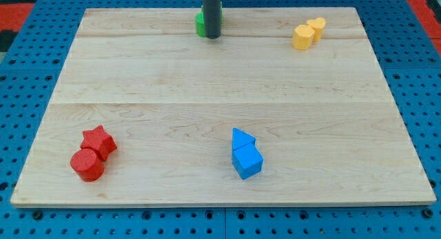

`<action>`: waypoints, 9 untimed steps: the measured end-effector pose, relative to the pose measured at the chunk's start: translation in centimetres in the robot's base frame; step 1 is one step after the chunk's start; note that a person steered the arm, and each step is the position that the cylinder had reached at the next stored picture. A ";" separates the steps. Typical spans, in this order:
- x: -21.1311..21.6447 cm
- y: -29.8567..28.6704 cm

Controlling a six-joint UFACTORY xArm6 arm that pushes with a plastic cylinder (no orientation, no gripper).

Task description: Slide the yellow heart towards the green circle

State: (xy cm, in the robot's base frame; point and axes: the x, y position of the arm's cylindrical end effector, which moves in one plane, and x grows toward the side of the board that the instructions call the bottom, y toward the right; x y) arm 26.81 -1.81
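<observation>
Blue pegboard [41, 67] surrounds a pale wooden board [220, 115], which fills most of the camera view and carries every block. My tip [212, 36] rests near the board's top edge, a little toward the view's left of centre. It is a plain rod end with nothing to open or close, and it grips nothing. It stands right in front of a green cylinder and another green block just behind it, hiding most of both; whether the tip touches either cannot be told.

Near the board's top right corner sit two yellow blocks touching each other. The lower left one, a yellow hexagon [302, 37] as far as its outline shows, lies well apart from the tip, toward the view's right. The other yellow block [317, 25] sits just behind it, the yellow heart.

Close to the bottom left corner, a red star [98, 140] touches a red cylinder [87, 164]. Near the bottom edge, slightly right of centre, a blue triangle [241, 138] touches a blue cube [247, 160].
</observation>
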 end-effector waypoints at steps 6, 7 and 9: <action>11.9 8.4; 12.9 11.3; 13.7 11.8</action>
State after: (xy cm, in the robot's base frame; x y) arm 40.52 9.96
